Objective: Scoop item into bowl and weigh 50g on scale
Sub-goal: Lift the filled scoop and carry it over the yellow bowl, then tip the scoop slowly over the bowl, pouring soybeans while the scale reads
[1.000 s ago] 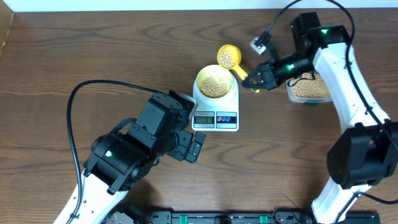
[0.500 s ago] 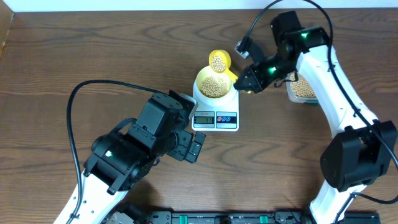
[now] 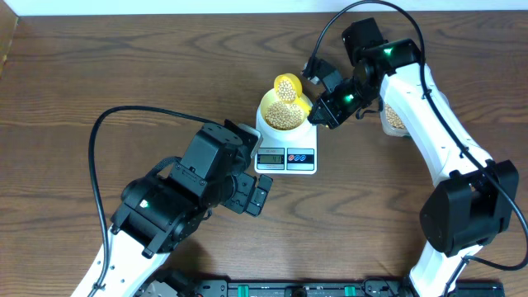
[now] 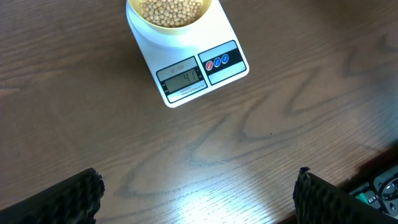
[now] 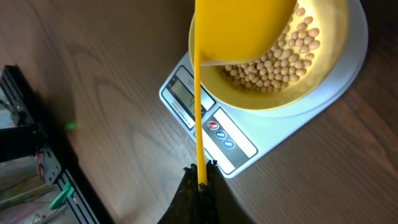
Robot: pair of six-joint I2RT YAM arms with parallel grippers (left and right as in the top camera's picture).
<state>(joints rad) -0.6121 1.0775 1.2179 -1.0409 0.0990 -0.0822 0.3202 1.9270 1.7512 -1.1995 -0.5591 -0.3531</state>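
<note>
A pale yellow bowl (image 3: 285, 113) full of beige beans (image 3: 285, 115) stands on the white scale (image 3: 286, 153). It also shows in the left wrist view (image 4: 171, 22) and the right wrist view (image 5: 317, 74). The scale's display (image 4: 182, 79) reads about 41. My right gripper (image 3: 323, 111) is shut on the handle of a yellow measuring spoon (image 3: 286, 87), which holds beans tilted over the bowl's far rim. In the right wrist view the jaws (image 5: 201, 171) pinch the spoon handle (image 5: 198, 106). My left gripper (image 4: 196, 190) is open and empty above bare table in front of the scale.
A clear plastic tub of beans (image 3: 391, 117) stands right of the scale, mostly hidden behind my right arm. A black rail (image 3: 297, 289) runs along the table's front edge. The left arm's cable (image 3: 107, 124) loops over the left side.
My right gripper has carried the loaded spoon left, from behind and right of the bowl to over the bowl's far rim. The left arm has not moved.
</note>
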